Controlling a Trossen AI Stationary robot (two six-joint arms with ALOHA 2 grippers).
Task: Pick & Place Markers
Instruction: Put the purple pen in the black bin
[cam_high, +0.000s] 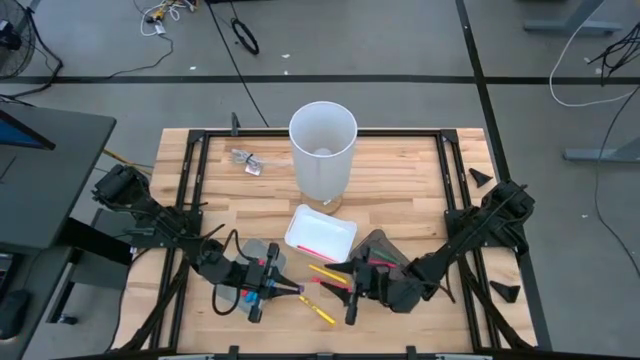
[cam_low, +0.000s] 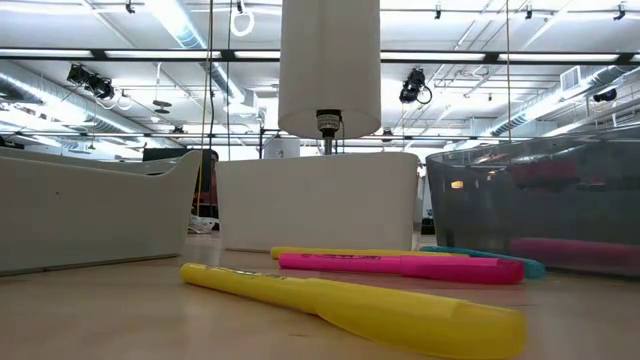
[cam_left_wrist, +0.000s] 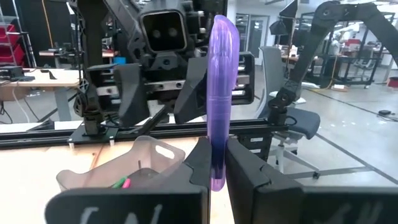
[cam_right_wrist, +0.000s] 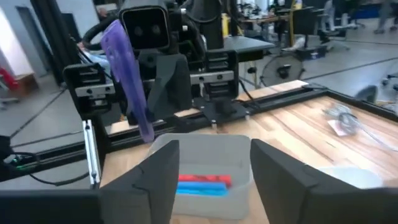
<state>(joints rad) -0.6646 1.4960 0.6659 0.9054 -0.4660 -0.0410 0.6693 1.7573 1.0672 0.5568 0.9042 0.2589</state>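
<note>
Markers (cam_right_wrist: 204, 184), seemingly two, in grey tray (cam_right_wrist: 239, 152).

Can't tell from overhead what the left gripper (cam_high: 285, 288) is pinching, way too small. Purple marker (cam_left_wrist: 221, 99) bottom end buried between the fingers (cam_left_wrist: 202, 163). Yellow marker (cam_low: 360, 308) gone blurry lower right, low view.

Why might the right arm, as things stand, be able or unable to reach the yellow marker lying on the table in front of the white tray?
Probably able: the right gripper is open and holds nothing, and the yellow marker lies uncovered on the wood close by. The left gripper, shut on a purple marker, sits near and could crowd it.
</note>
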